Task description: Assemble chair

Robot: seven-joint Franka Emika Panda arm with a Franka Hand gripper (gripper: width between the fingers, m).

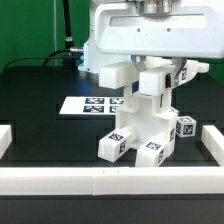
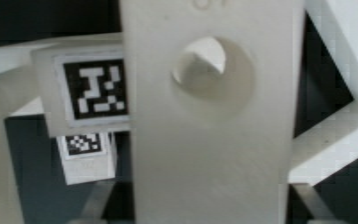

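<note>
On a black table (image 1: 40, 85), a white side rail (image 1: 5, 140) lines the exterior view's left edge, and a dark cable (image 1: 64, 25) hangs at the back. Next across, the marker board (image 1: 85, 105) lies flat on the table with its printed squares facing up. Just beside it, at the centre of the scene, stands the part-built chair (image 1: 148, 128). It is a stack of chunky white blocks rising from two feet close to the front rail (image 1: 110, 180). Black-and-white tags (image 1: 117, 143) show on its lower blocks. The robot's white arm (image 1: 140, 25) reaches down from above, and its gripper (image 1: 152, 72) is clamped partway closed on the chair's topmost level bar. Further across, a separate tagged block (image 1: 187, 127) stands on the table near the far rail (image 1: 212, 140) on the exterior view's right. In the wrist view, a broad white level bar of the chair fills much of the picture at close range, with a round dimple (image 2: 208, 68) in its face. A second tagged part (image 2: 96, 85) of the chair sits behind it. The fingertips themselves cannot be made out in that view.
</note>
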